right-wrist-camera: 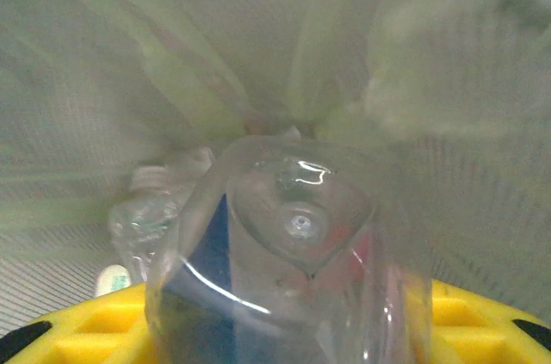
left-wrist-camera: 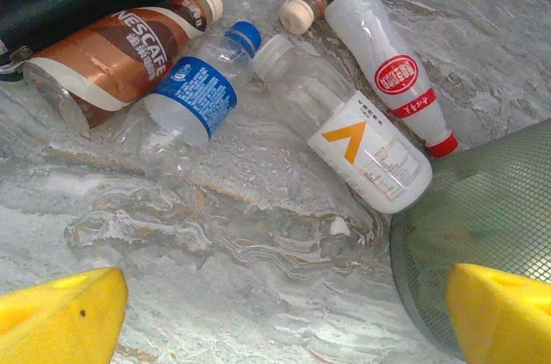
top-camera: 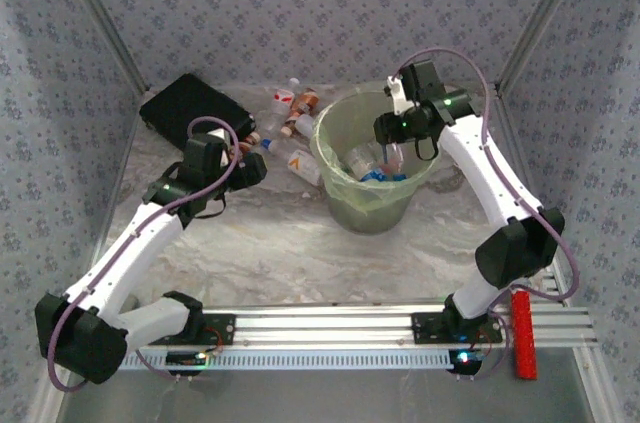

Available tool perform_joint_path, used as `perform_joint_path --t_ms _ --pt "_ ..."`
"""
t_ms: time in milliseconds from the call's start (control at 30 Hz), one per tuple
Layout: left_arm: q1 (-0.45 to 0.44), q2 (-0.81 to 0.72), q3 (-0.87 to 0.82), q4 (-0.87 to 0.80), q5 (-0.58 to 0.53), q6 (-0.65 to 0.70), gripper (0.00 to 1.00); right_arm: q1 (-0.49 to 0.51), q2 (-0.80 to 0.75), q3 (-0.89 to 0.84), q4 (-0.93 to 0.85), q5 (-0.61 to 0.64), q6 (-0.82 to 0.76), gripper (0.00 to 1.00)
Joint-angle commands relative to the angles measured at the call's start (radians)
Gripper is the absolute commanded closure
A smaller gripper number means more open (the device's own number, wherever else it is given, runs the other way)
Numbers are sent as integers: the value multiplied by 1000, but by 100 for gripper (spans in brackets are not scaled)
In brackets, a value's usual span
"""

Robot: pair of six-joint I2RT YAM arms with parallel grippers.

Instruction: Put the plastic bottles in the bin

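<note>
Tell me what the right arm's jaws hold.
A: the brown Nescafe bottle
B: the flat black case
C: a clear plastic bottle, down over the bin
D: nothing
C: the right wrist view shows a clear bottle gripped between the yellow fingers, with the bin and its pale green lined wall right behind it.

The bin [top-camera: 372,208] stands on the counter [top-camera: 270,243], right of centre. A cluster of bottles [top-camera: 304,165] lies just left of it and behind its left side. The case [top-camera: 195,108] lies behind and left of the cluster, against one of them. More bottles [top-camera: 382,173] lie in the bin. Another bottle [right-wrist-camera: 293,278] hangs above them in the right jaws.
</note>
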Motion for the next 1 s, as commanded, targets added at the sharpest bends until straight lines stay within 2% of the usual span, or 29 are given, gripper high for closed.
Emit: perform_joint_path --t_ms 0,200,300,467,633,833,967 --pt "8 15 38 -30 -13 20 5 7 11 -55 12 53 -3 48" --pt "11 38 28 -17 -7 13 5 23 19 -135 34 85 10 48" --pt "16 49 24 -11 -8 19 6 29 19 -157 40 81 27 41" --pt "45 88 18 -13 -8 23 8 46 23 -125 21 78 38 27" --pt "55 114 21 -13 -14 30 7 52 -20 -58 -12 66 37 19" --pt "56 151 27 -3 -32 45 6 54 -89 -8 -27 17 41 15" --pt "58 204 58 -9 -82 142 5 49 -142 8 -17 -32 46 14"
